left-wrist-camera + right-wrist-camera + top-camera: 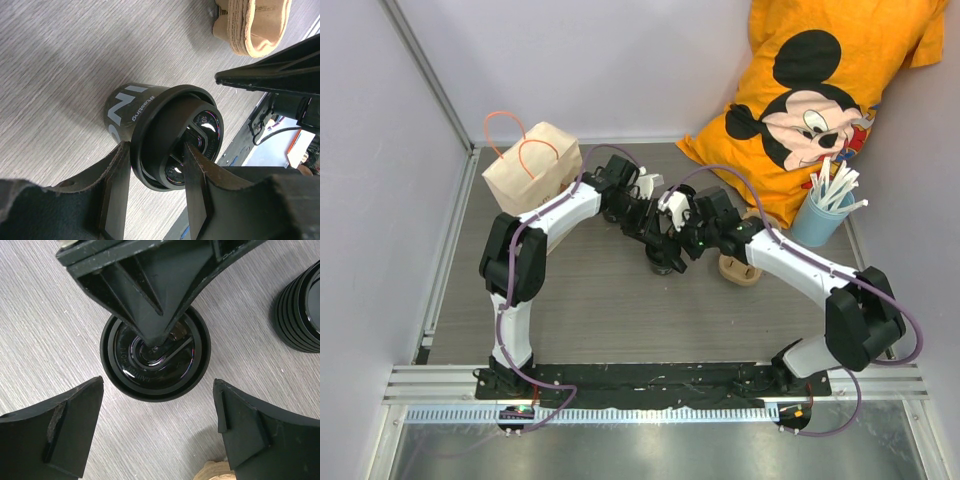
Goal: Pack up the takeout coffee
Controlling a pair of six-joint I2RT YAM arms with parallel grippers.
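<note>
The takeout coffee [665, 263], a small black cup with its black lid on, stands on the grey table [580, 300] at mid-table. In the left wrist view the cup [125, 107] shows white lettering. My left gripper [156, 155] straddles the lid, with one finger against the rim's outside and the other in the lid's central recess. It is closed on the lid. From above, the left gripper [655, 240] reaches in from the upper left. My right gripper [157, 390] hovers open above the lid [130, 365], its fingers wide apart and touching nothing. The brown paper bag [532, 165] stands at the back left.
A beige pulp carrier [740, 268] lies just right of the cup and shows in the left wrist view [255, 25]. A ribbed black stack [300, 315] stands near the cup. A light blue cup of white straws [820, 215] and an orange Mickey shirt [820, 90] are at the back right.
</note>
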